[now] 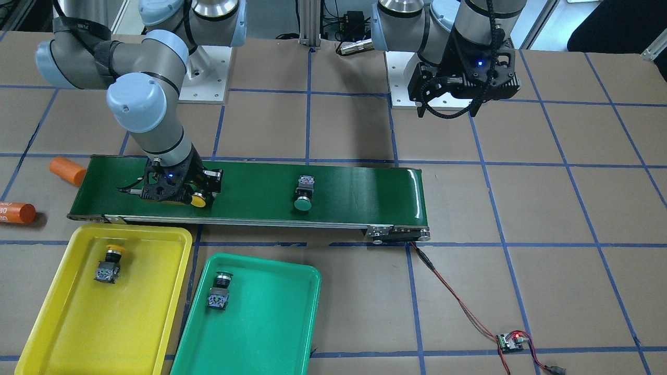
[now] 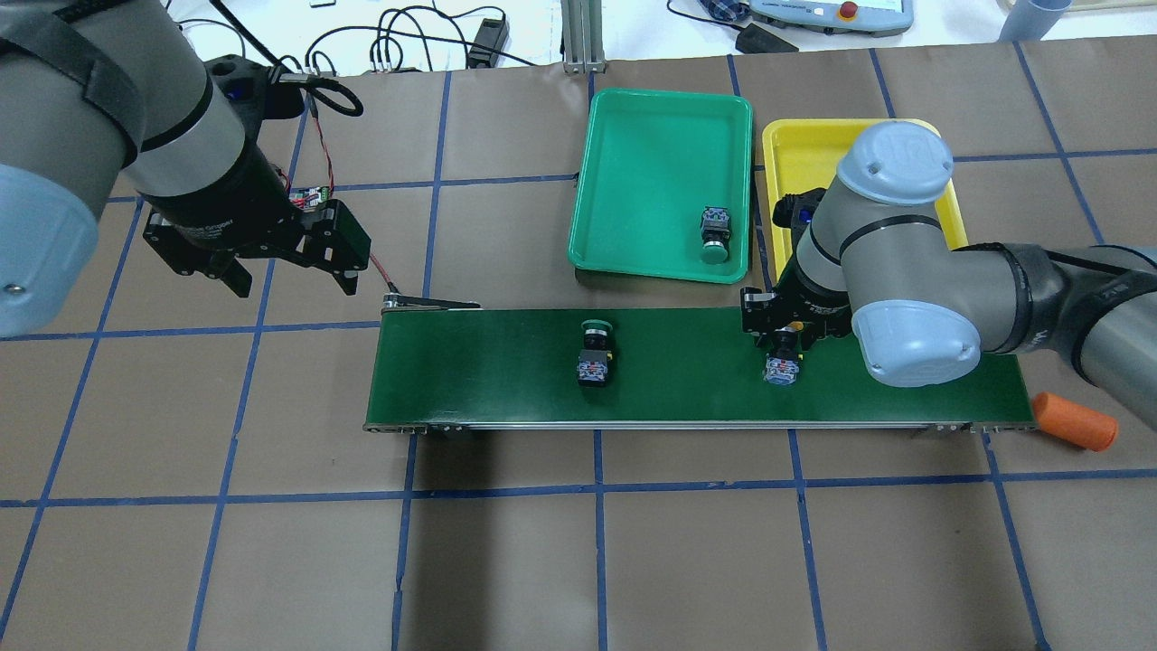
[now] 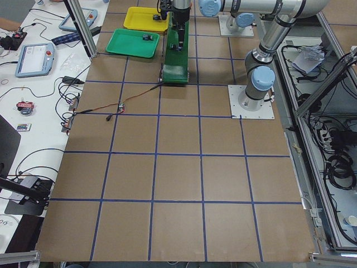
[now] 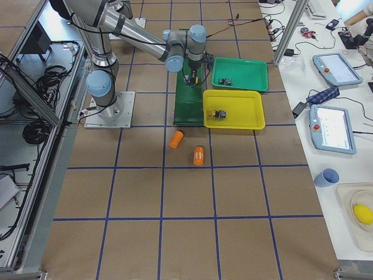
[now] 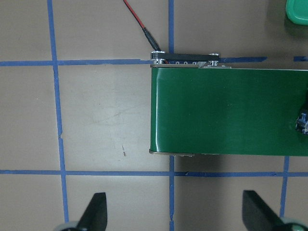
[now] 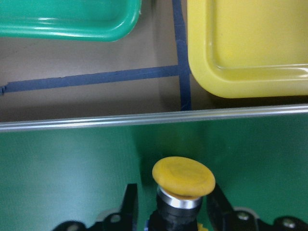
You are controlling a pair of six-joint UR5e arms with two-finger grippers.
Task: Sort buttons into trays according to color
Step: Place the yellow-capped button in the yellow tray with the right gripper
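Yellow tray lies nearest us, at the table's operator-side edge. We see the belt behind it and the green tray beside it. Our right tool is low over the belt's end by the trays, fingers set narrowly either side of a yellow button, small gaps showing. Our left tool hangs spread wide over the table off the belt's other end. A green button lies mid-belt; a second yellow button and second green button lie in their matching trays' belt-side ends.
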